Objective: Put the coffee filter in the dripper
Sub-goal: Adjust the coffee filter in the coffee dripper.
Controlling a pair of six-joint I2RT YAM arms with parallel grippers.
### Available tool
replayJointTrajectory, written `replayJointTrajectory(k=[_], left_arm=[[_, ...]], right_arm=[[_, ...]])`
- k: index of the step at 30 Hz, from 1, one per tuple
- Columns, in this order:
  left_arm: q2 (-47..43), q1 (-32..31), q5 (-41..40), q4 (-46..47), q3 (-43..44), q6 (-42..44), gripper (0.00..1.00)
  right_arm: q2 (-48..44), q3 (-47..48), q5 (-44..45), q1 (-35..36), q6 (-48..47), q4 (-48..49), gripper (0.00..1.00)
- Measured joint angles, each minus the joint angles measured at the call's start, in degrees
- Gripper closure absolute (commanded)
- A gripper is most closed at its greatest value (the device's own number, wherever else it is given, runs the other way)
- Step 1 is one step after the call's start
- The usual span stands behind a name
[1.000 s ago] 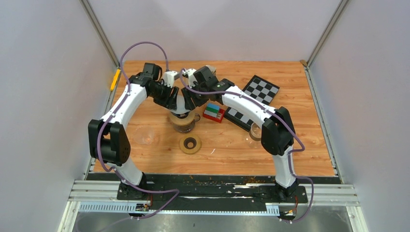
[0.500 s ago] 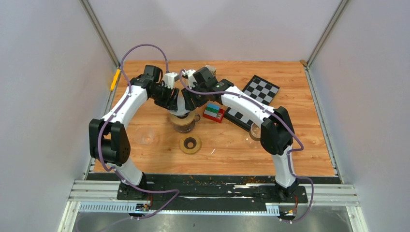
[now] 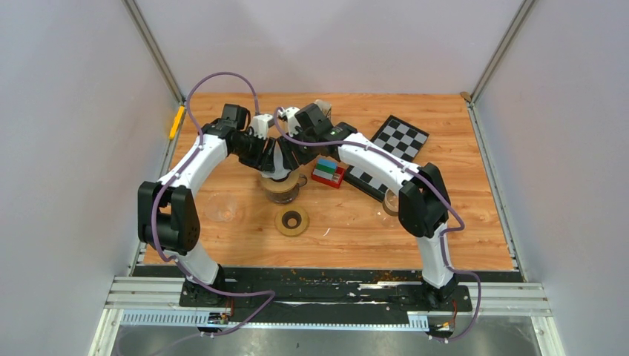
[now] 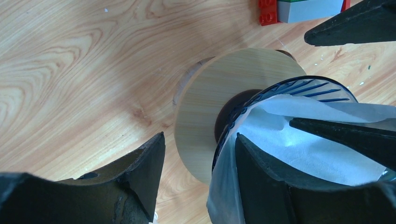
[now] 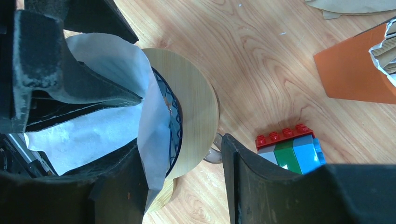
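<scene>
The dripper, a blue-ribbed cone in a round wooden collar, stands on a glass carafe at mid table. The white paper coffee filter lies spread inside the cone, its edge folding over the rim. My left gripper is open and straddles the rim. Its one finger presses on the paper inside, and the other stays outside, apart from the collar. My right gripper is open and straddles the opposite rim the same way.
A stack of coloured toy bricks sits just right of the dripper. Checkerboard plates lie at the back right, and an orange box is beyond. A wooden ring and a glass cup lie nearer the front.
The left arm has sunk slightly, bringing its gripper a little lower over the dripper. Both jaws keep the same width.
</scene>
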Motion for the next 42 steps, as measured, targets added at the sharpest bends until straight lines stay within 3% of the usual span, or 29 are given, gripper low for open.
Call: replayJointTrajectory(k=[12,20,42], left_arm=[[0.0,0.0,0.13,-0.24,0.11,-0.04,0.34],[-0.42,0.02,-1.09,-2.69,1.99,0.57,0.27],[-2.25,0.02,-0.85,-5.57,5.75,1.01,0.25]], right_arm=[[0.48,0.0,0.42,0.02,-0.07,0.39,0.43],[0.48,0.02,0.13,0.0,-0.44,0.04,0.4],[-0.72,2.58,-2.45,0.0,-0.66,-2.47,0.37]])
